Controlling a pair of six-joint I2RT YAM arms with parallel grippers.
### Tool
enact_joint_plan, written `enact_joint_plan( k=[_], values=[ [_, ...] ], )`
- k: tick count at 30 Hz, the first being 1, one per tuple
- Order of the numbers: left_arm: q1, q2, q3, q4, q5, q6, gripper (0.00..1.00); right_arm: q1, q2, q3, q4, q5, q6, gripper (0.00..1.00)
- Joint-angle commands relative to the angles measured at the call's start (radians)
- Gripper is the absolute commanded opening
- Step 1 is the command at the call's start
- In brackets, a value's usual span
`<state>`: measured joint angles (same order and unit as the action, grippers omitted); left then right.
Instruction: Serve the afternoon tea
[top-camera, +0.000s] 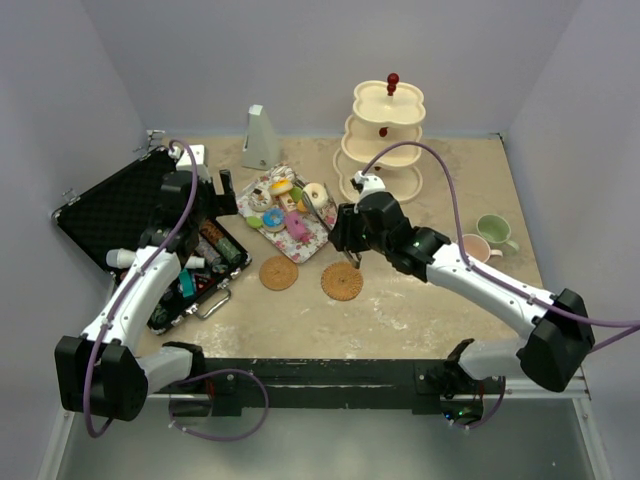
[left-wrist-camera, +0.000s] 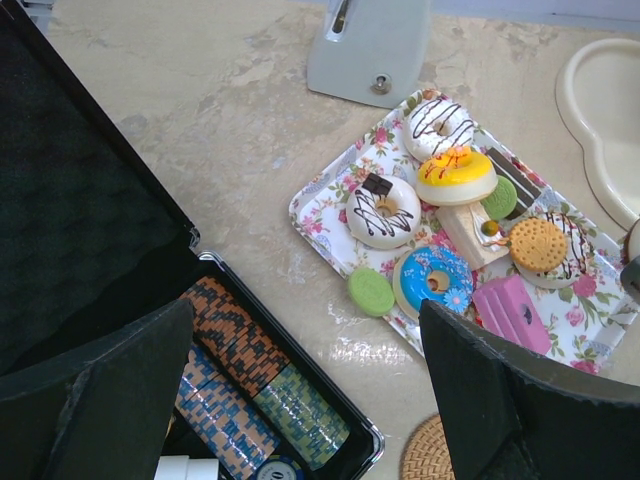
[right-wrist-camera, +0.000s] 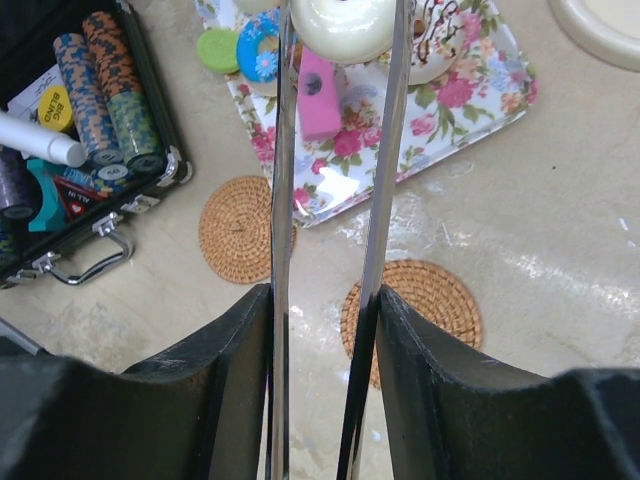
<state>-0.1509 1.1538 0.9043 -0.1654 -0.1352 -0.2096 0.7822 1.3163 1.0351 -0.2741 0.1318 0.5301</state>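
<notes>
Right gripper (right-wrist-camera: 325, 300) clamped on metal tongs (right-wrist-camera: 384, 150) that pinched a white donut (right-wrist-camera: 345, 25) over the floral tray (right-wrist-camera: 470, 95), left gripper (left-wrist-camera: 305, 325) spread wide.

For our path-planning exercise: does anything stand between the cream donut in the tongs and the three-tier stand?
Nothing visible does. The cream donut, pinched in the metal tongs held by the right gripper, is over the floral tray; only bare tabletop lies between it and the three-tier stand.

Two woven coasters (top-camera: 279, 272) (top-camera: 343, 282), two mugs (top-camera: 495, 230) (top-camera: 479, 244), one three-tier stand (top-camera: 385, 130), one floral tray (left-wrist-camera: 318, 210) — plus one black case (top-camera: 110, 210), one grey pyramid (top-camera: 261, 140).
</notes>
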Motion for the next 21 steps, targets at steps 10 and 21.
enact_joint_plan(
  k=[10, 21],
  values=[
    [0.004, -0.037, 0.077, 0.078, 0.02, -0.034, 1.0, -0.208, -0.029, -0.079, 0.186, -0.044, -0.079, 0.27],
    [0.004, 0.032, 0.182, 0.148, 0.086, -0.037, 1.0, -0.362, 0.06, -0.13, 0.32, -0.073, -0.09, 0.27]
  ],
)
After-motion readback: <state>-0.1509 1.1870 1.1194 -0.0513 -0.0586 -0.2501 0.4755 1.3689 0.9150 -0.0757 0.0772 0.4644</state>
